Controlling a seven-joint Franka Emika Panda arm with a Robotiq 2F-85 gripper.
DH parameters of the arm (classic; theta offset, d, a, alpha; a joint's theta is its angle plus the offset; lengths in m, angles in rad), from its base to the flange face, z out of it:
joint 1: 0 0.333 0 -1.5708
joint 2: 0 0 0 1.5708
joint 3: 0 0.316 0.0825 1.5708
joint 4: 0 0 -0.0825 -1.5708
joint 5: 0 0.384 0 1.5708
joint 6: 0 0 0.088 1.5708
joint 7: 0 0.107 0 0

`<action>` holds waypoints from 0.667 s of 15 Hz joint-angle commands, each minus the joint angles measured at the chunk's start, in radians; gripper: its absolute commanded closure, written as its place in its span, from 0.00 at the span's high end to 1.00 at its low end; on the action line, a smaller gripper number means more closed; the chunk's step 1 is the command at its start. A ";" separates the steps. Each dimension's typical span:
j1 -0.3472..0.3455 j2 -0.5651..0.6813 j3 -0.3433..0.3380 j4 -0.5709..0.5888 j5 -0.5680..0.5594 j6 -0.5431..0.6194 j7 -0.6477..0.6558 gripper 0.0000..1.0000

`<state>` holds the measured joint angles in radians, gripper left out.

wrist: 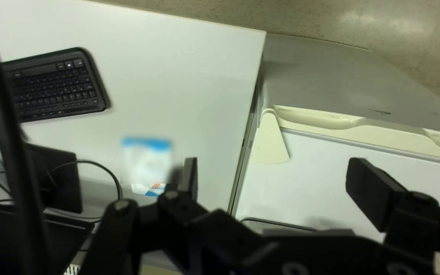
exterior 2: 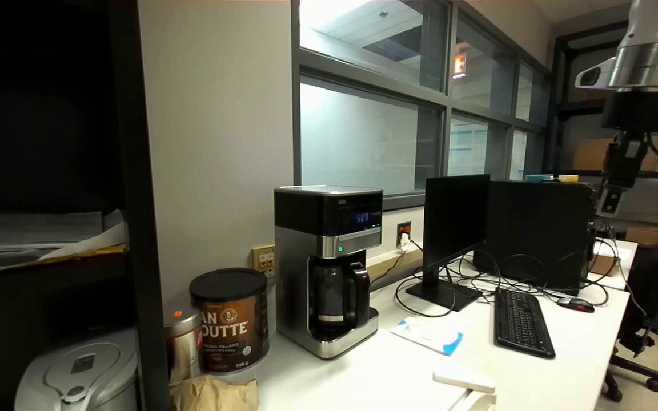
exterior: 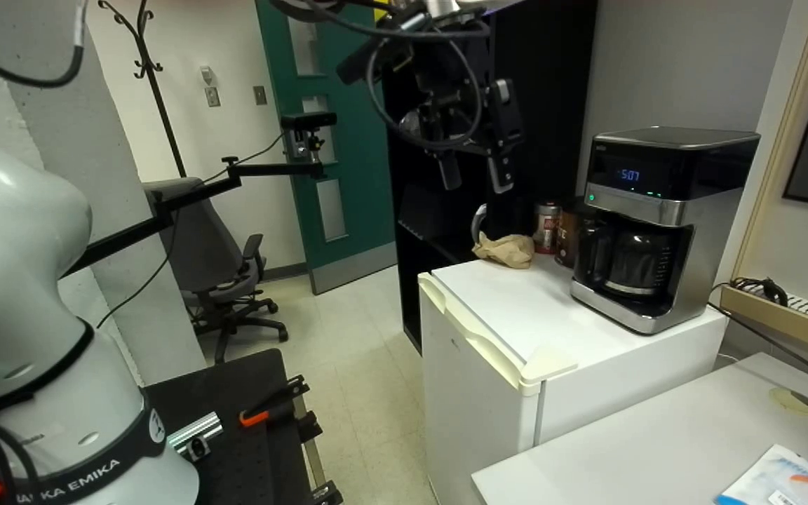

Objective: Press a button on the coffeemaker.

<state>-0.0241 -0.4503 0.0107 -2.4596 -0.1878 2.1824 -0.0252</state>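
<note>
The coffeemaker (exterior: 716, 245) is boxy, black and silver, and stands upright on a white cabinet (exterior: 477, 400). It also shows in an exterior view (exterior 2: 293, 279). Its display reads 5:07, and a small green light (exterior: 591, 198) glows on the silver front band. The dark glass carafe (exterior: 639, 263) sits inside it. My gripper (exterior: 475, 179) is open and empty, in the air and apart from the coffeemaker. In the wrist view the left finger is over the desk and the right one over the cabinet top. A grey rounded corner there, partly hidden by the gripper, may be the coffeemaker.
A coffee can (exterior 2: 229, 325) and a crumpled paper bag (exterior: 506, 250) are beside the coffeemaker. A tall black shelf (exterior: 439, 210) is behind them. A desk (exterior: 628, 442) adjoins the cabinet, with a packet (exterior 2: 429, 335), keyboard (exterior 2: 523, 322) and monitor (exterior 2: 456, 220).
</note>
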 commanded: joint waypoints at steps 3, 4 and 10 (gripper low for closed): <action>-0.040 0.245 0.076 0.219 -0.317 0.010 0.030 0.53; -0.042 0.284 0.079 0.255 -0.385 0.017 0.034 0.44; -0.003 0.524 0.055 0.476 -0.714 0.083 0.096 0.01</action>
<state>-0.0483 -0.0591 0.0766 -2.1154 -0.7944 2.2436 0.0377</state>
